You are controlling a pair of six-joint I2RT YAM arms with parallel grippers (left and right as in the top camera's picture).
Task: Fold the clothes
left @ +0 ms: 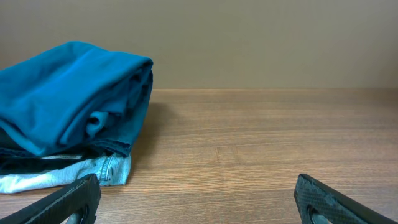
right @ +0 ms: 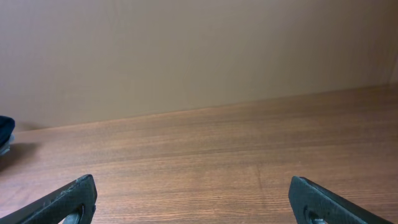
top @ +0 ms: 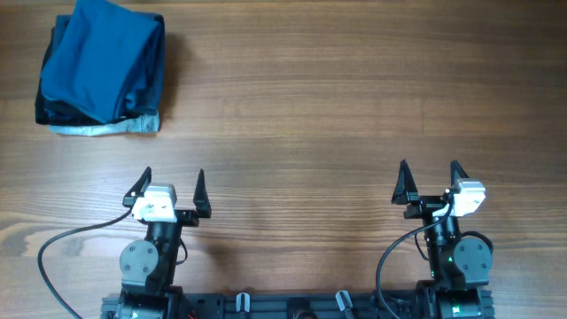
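Jaws spread wide on L tool (top: 173, 175) & R tool (top: 429, 166), both parked well above the table.

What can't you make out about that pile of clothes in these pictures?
Overhead: collar, buttons and sleeves of the blue shirt, hidden in its own folds.
Overhead: how many dark garments lie beneath, covered by the shirt.
Left wrist: the left part of the pile, cut off by the frame edge.
Right wrist: nearly all of the pile, only a sliver at the left edge.
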